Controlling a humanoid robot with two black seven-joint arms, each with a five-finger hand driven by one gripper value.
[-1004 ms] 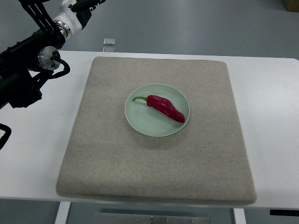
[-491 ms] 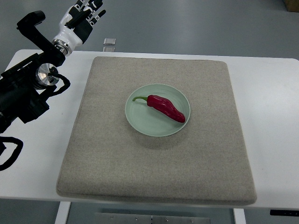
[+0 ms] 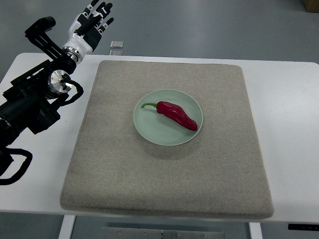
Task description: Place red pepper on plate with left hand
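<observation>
Pepper (image 3: 176, 115) lies on plate (image 3: 154, 130), so placing looks done. Left hand (image 3: 89, 22) empty, fingers spread, well apart at worktop's far-left corner; nothing left.

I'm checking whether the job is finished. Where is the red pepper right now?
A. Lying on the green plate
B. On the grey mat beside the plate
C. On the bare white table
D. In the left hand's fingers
A: the red pepper lies on the plate, while the left hand is empty, off at the table's far left corner.
</observation>
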